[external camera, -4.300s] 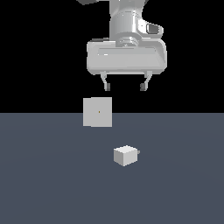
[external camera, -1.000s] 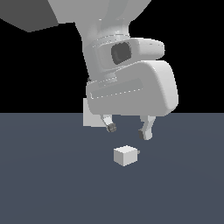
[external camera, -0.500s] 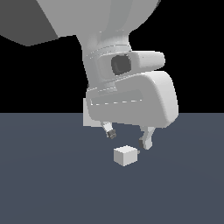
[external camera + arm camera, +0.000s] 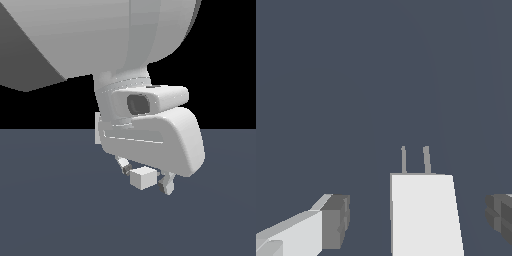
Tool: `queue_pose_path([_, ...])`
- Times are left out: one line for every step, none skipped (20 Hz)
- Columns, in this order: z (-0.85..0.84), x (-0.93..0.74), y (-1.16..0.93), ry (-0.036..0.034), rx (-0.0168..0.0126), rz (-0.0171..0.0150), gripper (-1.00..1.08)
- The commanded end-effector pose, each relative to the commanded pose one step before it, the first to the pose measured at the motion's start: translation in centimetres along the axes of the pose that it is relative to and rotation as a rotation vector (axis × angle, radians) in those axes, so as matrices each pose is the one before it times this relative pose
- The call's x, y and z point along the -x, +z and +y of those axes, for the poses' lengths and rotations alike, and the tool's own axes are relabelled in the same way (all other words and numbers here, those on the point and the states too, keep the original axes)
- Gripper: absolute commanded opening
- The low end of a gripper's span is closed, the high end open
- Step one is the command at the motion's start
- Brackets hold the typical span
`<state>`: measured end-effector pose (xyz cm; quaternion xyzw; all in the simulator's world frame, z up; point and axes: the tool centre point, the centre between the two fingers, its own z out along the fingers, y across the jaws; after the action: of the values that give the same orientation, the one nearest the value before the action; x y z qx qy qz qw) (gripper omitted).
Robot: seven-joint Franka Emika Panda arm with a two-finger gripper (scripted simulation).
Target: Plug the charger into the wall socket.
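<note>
Straddling the charger (image 4: 143,178) with the gripper (image 4: 146,179) spread, pads clear of both flanks
Looks light, rigid, smooth: pinch the flat side faces behind the prongs (image 4: 415,160)

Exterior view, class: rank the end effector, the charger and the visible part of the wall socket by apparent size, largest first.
1. End effector, largest by far, though it is nearest the camera.
2. Charger.
3. Wall socket, only a sliver showing behind the arm.
</note>
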<state>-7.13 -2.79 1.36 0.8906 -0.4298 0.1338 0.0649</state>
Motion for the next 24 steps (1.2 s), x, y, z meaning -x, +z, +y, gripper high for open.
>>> queue_pose_path([-0.047,0.054,0.213,0.00027,-0.00103,0.0004,1.0])
queue_pose_path([0.0,0.0,0.0,0.0,0.0,0.0,-1.0])
queue_pose_path([0.0,0.0,0.0,0.0,0.0,0.0,-1.0])
queue_pose_path([0.0,0.0,0.0,0.0,0.0,0.0,-1.0])
queue_pose_path([0.0,0.0,0.0,0.0,0.0,0.0,-1.0])
queue_pose_path([0.0,0.0,0.0,0.0,0.0,0.0,-1.0])
queue_pose_path([0.0,0.0,0.0,0.0,0.0,0.0,-1.0])
queue_pose_path([0.0,0.0,0.0,0.0,0.0,0.0,-1.0])
queue_pose_path([0.0,0.0,0.0,0.0,0.0,0.0,-1.0])
queue_pose_path([0.0,0.0,0.0,0.0,0.0,0.0,-1.0])
queue_pose_path([0.0,0.0,0.0,0.0,0.0,0.0,-1.0])
queue_pose_path([-0.008,-0.019,-0.036,0.00027,-0.00044,0.00045,-1.0])
queue_pose_path([-0.015,0.0,0.001,-0.00096,-0.00015,-0.0001,-1.0])
queue_pose_path([-0.027,-0.027,-0.021,-0.00228,-0.00071,0.00008,-1.0])
queue_pose_path([-0.053,-0.037,-0.036,-0.00401,-0.00123,0.00011,-1.0])
queue_pose_path([-0.074,-0.053,-0.049,-0.0056,-0.00172,0.00016,-1.0])
queue_pose_path([-0.095,-0.067,-0.064,-0.0072,-0.00221,0.0002,-1.0])
queue_pose_path([-0.116,-0.082,-0.078,-0.00878,-0.0027,0.00024,-1.0])
queue_pose_path([-0.137,-0.096,-0.092,-0.01035,-0.00319,0.00028,-1.0])
queue_pose_path([-0.158,-0.11,-0.106,-0.01191,-0.00367,0.00032,-1.0])
queue_pose_path([-0.179,-0.125,-0.119,-0.01344,-0.00414,0.00036,-1.0])
queue_pose_path([-0.2,-0.138,-0.133,-0.01497,-0.00462,0.0004,-1.0])
queue_pose_path([-0.22,-0.151,-0.147,-0.01648,-0.00508,0.00043,-1.0])
queue_pose_path([-0.24,-0.165,-0.16,-0.01793,-0.00553,0.00047,-1.0])
